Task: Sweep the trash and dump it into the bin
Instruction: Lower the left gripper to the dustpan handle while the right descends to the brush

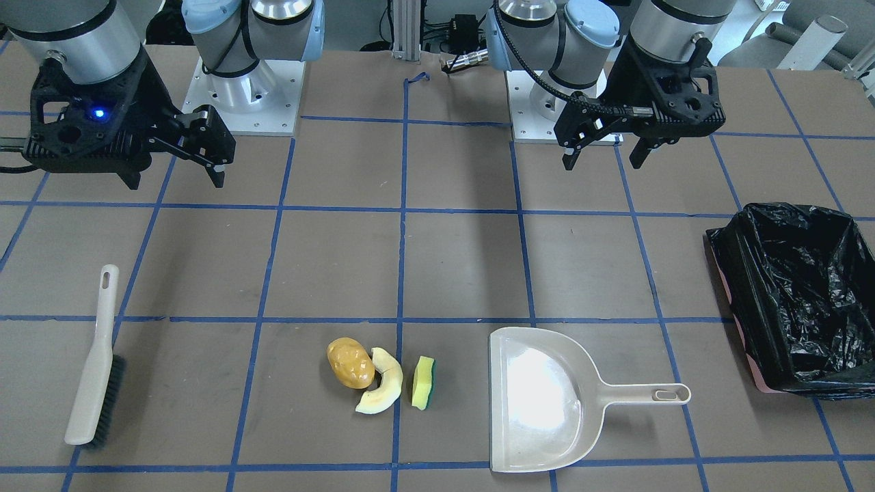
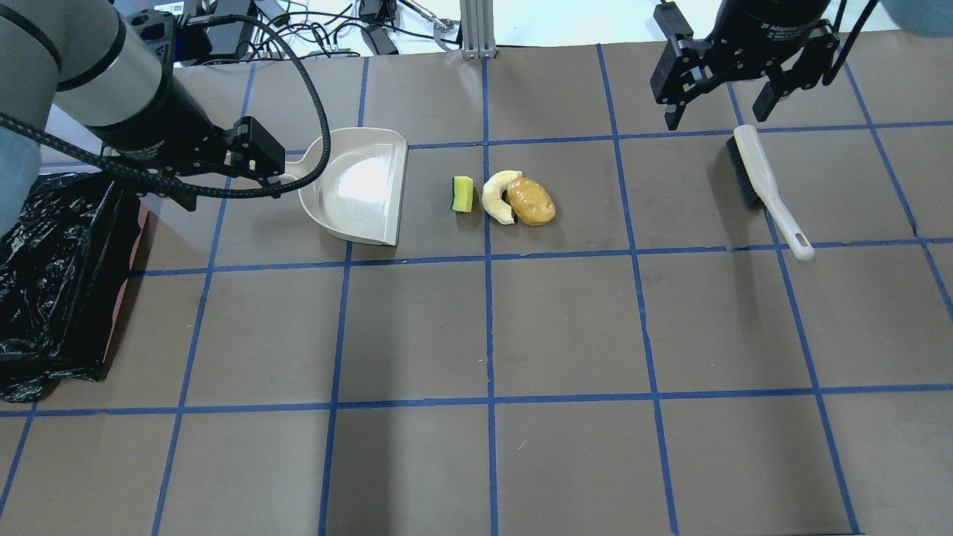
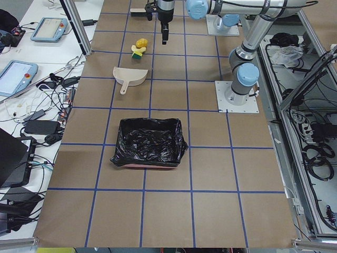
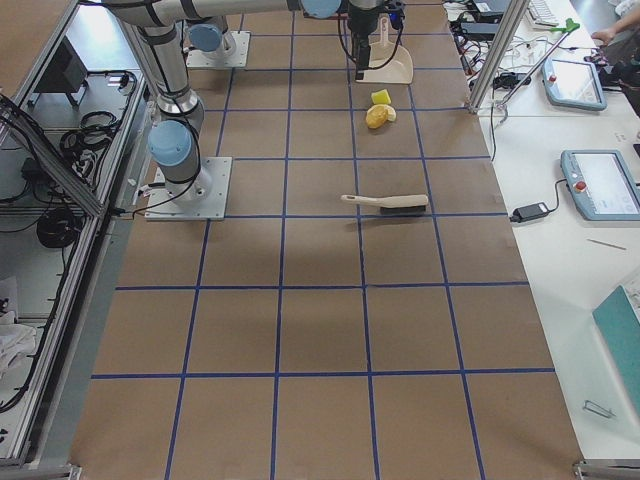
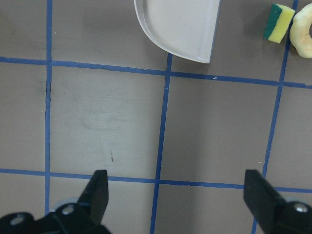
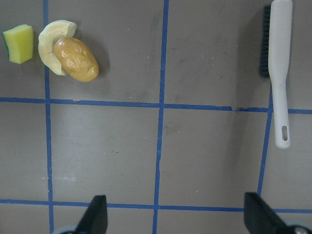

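The trash lies together on the brown table: an orange-brown potato-like lump (image 1: 350, 363), a cream crescent slice (image 1: 384, 391) touching it, and a yellow-green sponge (image 1: 424, 383) on edge beside them. They also show in the overhead view as lump (image 2: 531, 201), slice (image 2: 495, 195) and sponge (image 2: 463, 193). The black-lined bin (image 1: 786, 225) stands at the table's left end (image 2: 45, 223). My left gripper (image 1: 605, 147) is open and empty, hovering above the table between bin and dustpan. My right gripper (image 1: 205, 147) is open and empty, hovering near the brush.
A beige dustpan (image 1: 540, 403) lies flat next to the sponge, its mouth toward the trash and its handle toward the bin. A beige hand brush (image 1: 96, 369) with dark bristles lies on the robot's right (image 2: 767, 186). Blue tape lines grid the table.
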